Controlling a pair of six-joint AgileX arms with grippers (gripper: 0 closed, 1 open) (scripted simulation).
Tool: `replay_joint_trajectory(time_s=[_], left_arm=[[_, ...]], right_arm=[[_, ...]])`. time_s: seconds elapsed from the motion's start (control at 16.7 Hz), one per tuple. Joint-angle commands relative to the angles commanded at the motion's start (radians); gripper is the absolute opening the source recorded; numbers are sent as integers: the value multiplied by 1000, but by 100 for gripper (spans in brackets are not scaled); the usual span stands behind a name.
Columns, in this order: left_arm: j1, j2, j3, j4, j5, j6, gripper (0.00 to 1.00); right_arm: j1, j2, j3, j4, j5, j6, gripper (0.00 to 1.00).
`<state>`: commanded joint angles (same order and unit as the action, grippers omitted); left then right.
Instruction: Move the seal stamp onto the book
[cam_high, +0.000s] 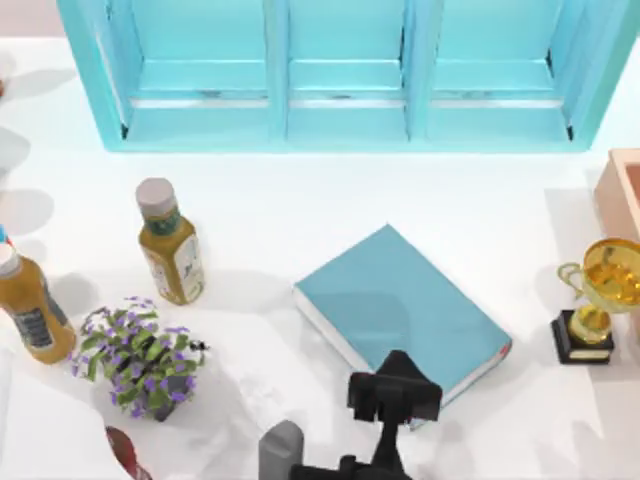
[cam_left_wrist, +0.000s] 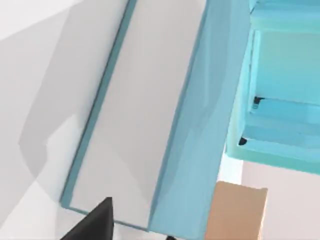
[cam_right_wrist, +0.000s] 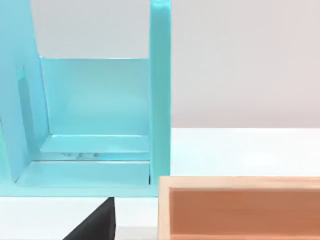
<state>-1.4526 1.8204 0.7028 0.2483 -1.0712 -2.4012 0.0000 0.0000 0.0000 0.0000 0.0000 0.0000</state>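
Observation:
The teal book (cam_high: 400, 310) lies flat and slanted at the table's middle. My left gripper (cam_high: 396, 390) hovers over its near corner and hides what is under it. In the left wrist view the book's white page edges (cam_left_wrist: 135, 100) run beside its teal cover. The tan corner of the wooden box shows beyond that cover, its rest cut off. One black finger (cam_left_wrist: 95, 222) sits apart from the box, so the left gripper looks open. The right arm is parked. Its finger (cam_right_wrist: 95, 222) points toward the shelf, with nothing held.
A teal shelf unit (cam_high: 345, 120) spans the back. Two juice bottles (cam_high: 172, 245) (cam_high: 30, 310) and a potted purple plant (cam_high: 140, 355) stand at the left. A gold trophy (cam_high: 600, 300) and a wooden box (cam_high: 625, 190) stand at the right.

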Motion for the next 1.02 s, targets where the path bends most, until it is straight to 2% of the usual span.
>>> replay_joint_trajectory(time_s=[0.18,0.42,0.78,1.02], left_arm=[[-102,-40,5,-201,-103,-169,100],[-171,-74,13,-323,-196,-282,100],[-162,-78,13,-326,-196,-275,100],[-66,-198,23,-318,-149,-134,100]], right_arm=[[0,0,0,0,0,0,100],[0,0,0,0,0,0,100],[0,0,0,0,0,0,100],[0,0,0,0,0,0,100]])
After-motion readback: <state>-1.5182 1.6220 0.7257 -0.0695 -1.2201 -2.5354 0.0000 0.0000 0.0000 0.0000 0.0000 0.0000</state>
